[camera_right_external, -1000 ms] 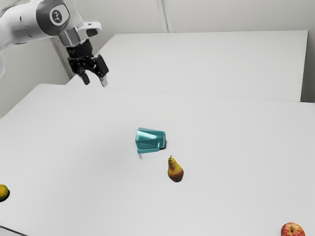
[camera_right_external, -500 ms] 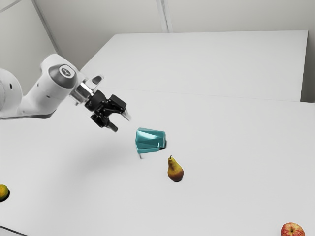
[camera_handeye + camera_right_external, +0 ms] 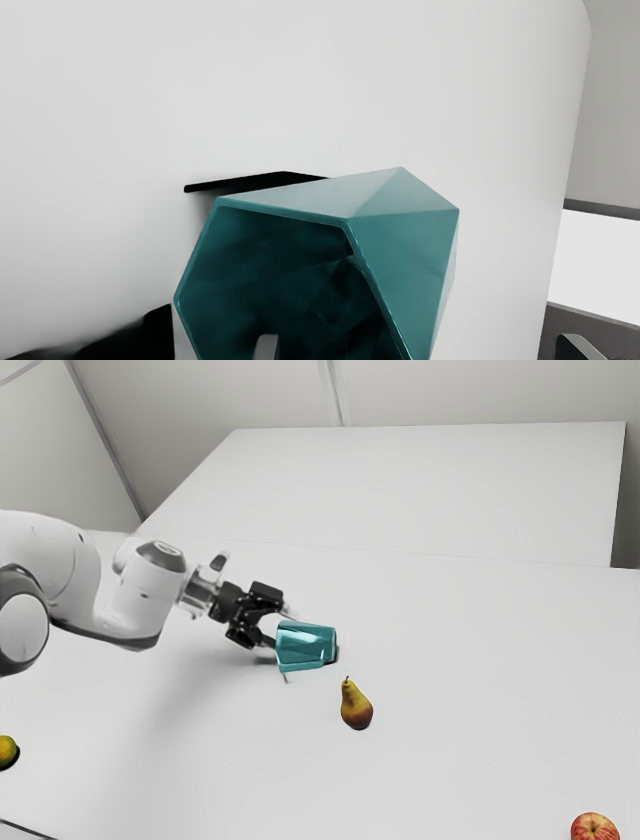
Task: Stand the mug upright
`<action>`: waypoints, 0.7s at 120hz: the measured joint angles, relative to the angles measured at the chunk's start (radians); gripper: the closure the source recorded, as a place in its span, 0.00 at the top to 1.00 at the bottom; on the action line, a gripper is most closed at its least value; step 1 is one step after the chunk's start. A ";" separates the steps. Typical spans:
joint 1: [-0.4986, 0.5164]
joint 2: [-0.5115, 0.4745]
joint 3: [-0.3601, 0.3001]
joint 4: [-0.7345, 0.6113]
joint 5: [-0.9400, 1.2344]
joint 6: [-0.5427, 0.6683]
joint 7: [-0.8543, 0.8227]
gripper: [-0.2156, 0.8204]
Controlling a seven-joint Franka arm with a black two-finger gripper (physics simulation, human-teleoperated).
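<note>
So, open hand by mug.

The mug lies on the table near the pear (the apple well apart).

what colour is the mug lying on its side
The mug is teal, darker inside its open mouth; it shows best in the wrist view.
</note>
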 joint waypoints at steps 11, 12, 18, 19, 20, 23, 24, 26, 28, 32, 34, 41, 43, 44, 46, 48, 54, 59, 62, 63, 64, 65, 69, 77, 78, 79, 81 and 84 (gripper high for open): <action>-0.001 0.015 0.000 0.000 -0.054 -0.025 0.043 0.79; -0.001 0.015 0.000 0.000 -0.058 -0.028 0.046 0.79; -0.001 0.017 -0.001 0.000 -0.078 -0.042 0.067 0.79; -0.001 0.018 -0.001 0.000 -0.080 -0.044 0.070 0.78; -0.001 0.018 -0.001 0.000 -0.083 -0.046 0.073 0.77; 0.000 0.018 -0.001 0.001 -0.089 -0.053 0.083 0.71; 0.000 0.018 -0.001 0.001 -0.091 -0.055 0.086 0.68; 0.000 0.019 -0.001 0.001 -0.095 -0.058 0.092 0.64; 0.000 0.019 -0.001 0.001 -0.098 -0.062 0.098 0.59; 0.000 0.020 -0.001 0.001 -0.102 -0.068 0.109 0.50; 0.000 0.020 -0.001 0.001 -0.104 -0.070 0.114 0.46; 0.000 0.021 -0.001 0.002 -0.110 -0.078 0.132 0.33; 0.000 0.021 -0.001 0.003 -0.111 -0.080 0.136 0.30; 0.000 0.021 -0.001 0.004 -0.112 -0.081 0.139 0.29; 0.000 0.020 -0.001 0.005 -0.113 -0.082 0.143 0.27; 0.000 0.020 -0.001 0.007 -0.114 -0.084 0.148 0.25; 0.000 0.018 -0.001 0.012 -0.115 -0.088 0.161 0.19; 0.000 0.016 0.000 0.016 -0.116 -0.090 0.173 0.16; 0.000 0.015 -0.001 0.017 -0.117 -0.091 0.179 0.14; 0.000 0.015 -0.001 0.018 -0.117 -0.092 0.181 0.13; 0.000 0.014 -0.001 0.018 -0.117 -0.092 0.183 0.13; 0.000 0.014 -0.001 0.018 -0.117 -0.093 0.185 0.13; 0.000 0.011 -0.001 0.019 -0.117 -0.094 0.193 0.11; 0.000 0.009 -0.004 0.020 -0.118 -0.096 0.206 0.09; 0.000 0.009 -0.004 0.020 -0.117 -0.097 0.208 0.08; 0.000 0.008 -0.004 0.020 -0.117 -0.097 0.210 0.08; 0.000 0.007 -0.004 0.020 -0.117 -0.097 0.213 0.08; 0.000 0.003 -0.004 0.020 -0.117 -0.098 0.217 0.07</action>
